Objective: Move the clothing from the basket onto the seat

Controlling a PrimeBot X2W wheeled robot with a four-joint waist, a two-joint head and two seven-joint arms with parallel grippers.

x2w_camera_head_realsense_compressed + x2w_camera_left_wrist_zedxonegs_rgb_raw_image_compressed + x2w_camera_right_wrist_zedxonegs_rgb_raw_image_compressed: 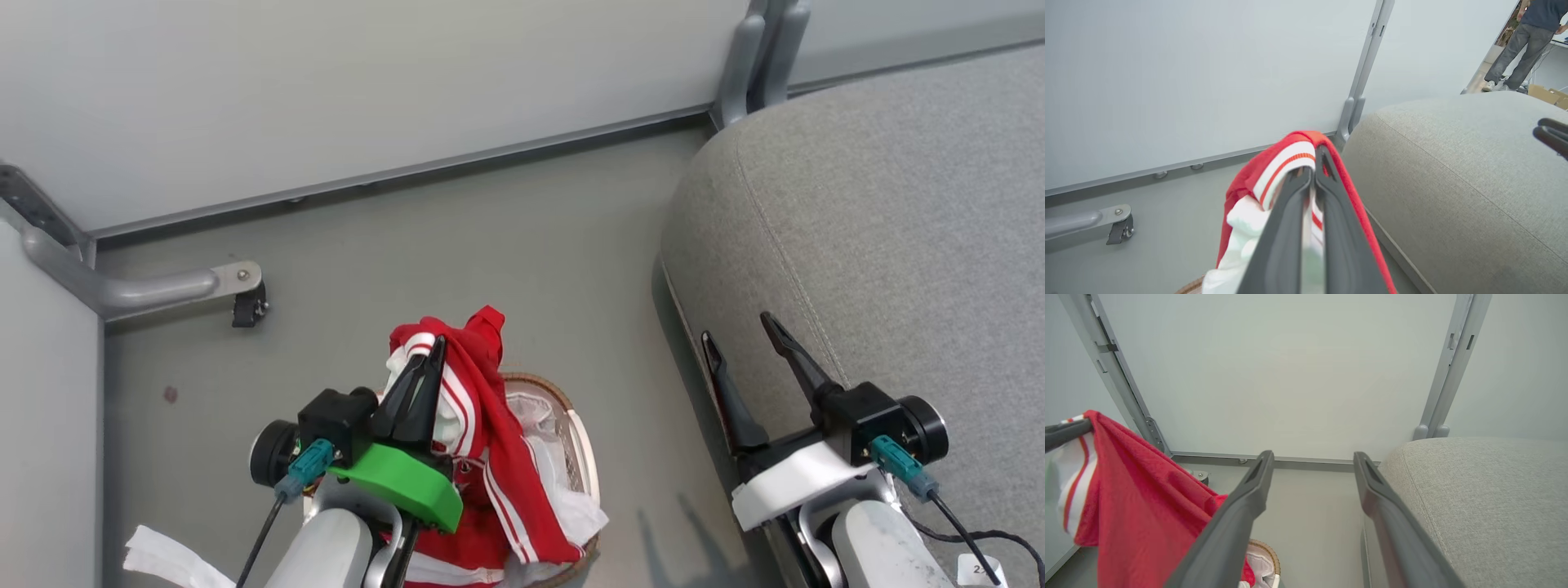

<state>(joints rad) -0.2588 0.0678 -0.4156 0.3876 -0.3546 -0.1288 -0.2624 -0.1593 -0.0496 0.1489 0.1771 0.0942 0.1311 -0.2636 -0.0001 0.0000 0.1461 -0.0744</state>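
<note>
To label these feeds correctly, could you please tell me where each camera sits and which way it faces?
Head view: on the head, looking down at basket, seat, left gripper and right gripper.
Left wrist: faces the wall along its shut fingers gripping the clothing.
Right wrist: faces the wall between its open fingers.
Shared: clothing, seat.

We can make out just 1 piece of print: a small white label (977, 569) at the bottom right corner of the head view, beside the black cable (955, 525) of the right arm and against the grey seat (898, 204). It begins with a dark "2". What follows is cut off by the picture's edge and too small for us to read.
</note>
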